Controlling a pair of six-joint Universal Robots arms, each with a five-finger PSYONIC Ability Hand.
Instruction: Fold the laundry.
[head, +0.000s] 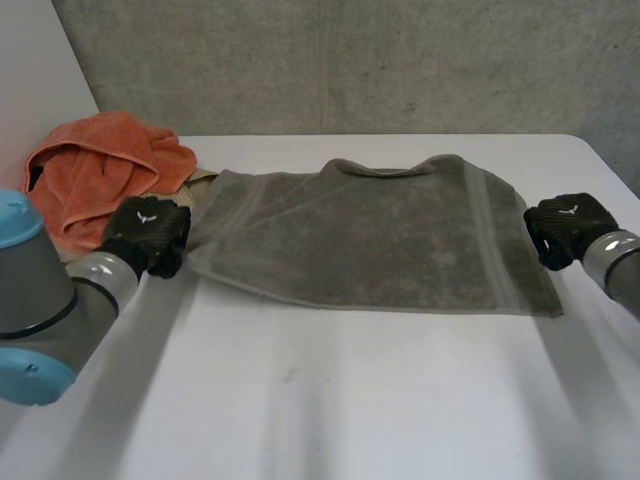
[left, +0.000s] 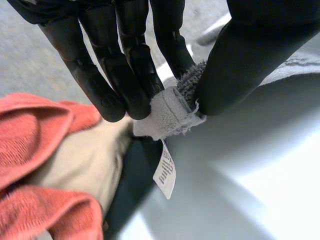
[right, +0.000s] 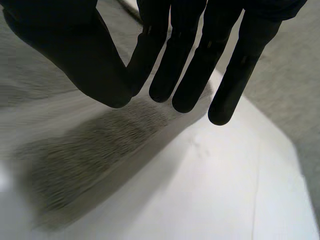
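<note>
Obs, for you at the controls: large grey terry towel (head: 370, 235) lay spread flat across middle of white table (head: 350, 400), long side running L to R; a short stretch of its far edge was turned over onto itself; pale woven band ran across it near its R end.

L hand (head: 148, 232) sat at towel's L end, at the near-L corner; in L wrist view its fingers (left: 125, 85) were nearly straight and pressed the hemmed corner against the thumb (left: 240, 65), i.e. closed in a pinch on the towel; small white care label (left: 165, 172) hung from that corner, below the pinch.

R hand (head: 568, 225) was at towel's R edge, toward the far-R corner; in R wrist view its fingers (right: 195, 65) were straight, side by side, tips just over the towel's edge w/ thumb close beside first finger; it had hold of nothing that you could see.

Crumpled orange terry towel (head: 100, 165) lay heaped at far-L of table, just behind L hand; beige cloth (left: 80, 160) lay tucked among its folds, near the pinched corner.

Rough grey concrete wall (head: 350, 60) stood behind the table.
</note>
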